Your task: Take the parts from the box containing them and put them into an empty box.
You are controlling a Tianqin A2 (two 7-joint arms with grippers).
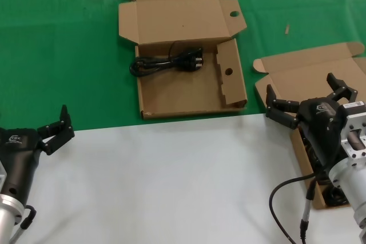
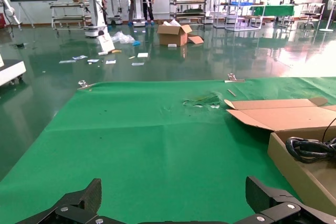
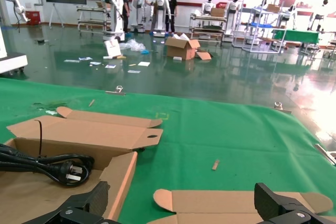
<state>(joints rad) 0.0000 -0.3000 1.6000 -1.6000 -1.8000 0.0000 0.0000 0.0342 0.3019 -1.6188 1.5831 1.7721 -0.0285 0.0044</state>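
The holed box [image 1: 189, 92] lies open on the green cloth [image 1: 68, 55] near the far middle of the table, its lid with a round hole folded back and an inner side flap with a hole standing along its right wall. One coiled black cable [image 1: 167, 63] with its plug lies inside along the far wall of that box. The plain-lidded box [image 1: 309, 78] sits at the right edge of the table, lid open; dark shapes in its near part are probably more cables, though the arm hides most of them. The right gripper [image 1: 306, 98] hovers over this box with its fingers spread wide and nothing between them. The left gripper [image 1: 56, 127] rests over the white surface [image 1: 171, 181] at the near left edge, fingers also wide apart and empty.
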